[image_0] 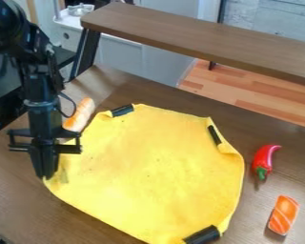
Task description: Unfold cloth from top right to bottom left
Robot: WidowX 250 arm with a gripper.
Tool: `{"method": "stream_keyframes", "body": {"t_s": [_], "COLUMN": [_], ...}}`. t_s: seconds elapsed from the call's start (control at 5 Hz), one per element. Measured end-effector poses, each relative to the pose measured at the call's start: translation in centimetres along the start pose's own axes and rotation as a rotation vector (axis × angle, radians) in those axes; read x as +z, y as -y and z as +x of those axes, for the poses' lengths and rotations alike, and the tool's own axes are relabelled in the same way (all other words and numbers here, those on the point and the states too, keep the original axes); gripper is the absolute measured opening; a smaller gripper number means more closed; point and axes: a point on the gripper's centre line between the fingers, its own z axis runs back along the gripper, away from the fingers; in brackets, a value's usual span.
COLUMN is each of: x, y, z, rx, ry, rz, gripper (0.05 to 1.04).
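Across a brown table, a yellow cloth [148, 176] is lying mostly spread, its upper-right edge folding inward. The gripper [46, 175] is pressing its fingers together at the cloth's left edge. A red chili pepper [264, 159] and salmon sushi [283, 215] are resting to the right.

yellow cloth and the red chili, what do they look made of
The yellow cloth looks like soft, matte fabric, perhaps felt or microfibre: its edges fold over and its surface shows no shine. The red chili looks like smooth, glossy plastic, judging by its sheen, though rubber is possible.
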Motion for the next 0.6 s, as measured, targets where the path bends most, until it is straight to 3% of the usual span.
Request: {"method": "stream_keyframes", "body": {"t_s": [0.2, 0.4, 0.6], "x": [1.1, 2.9, 3.0], "y": [-0.6, -0.7, -0.6], "z": [-0.4, -0.7, -0.8], "rx": [0.068, 0.084, 0.084], "ry": [0.075, 0.129, 0.132], "rz": [0.146, 0.279, 0.284], "gripper": [0.191, 0.433, 0.742]}}
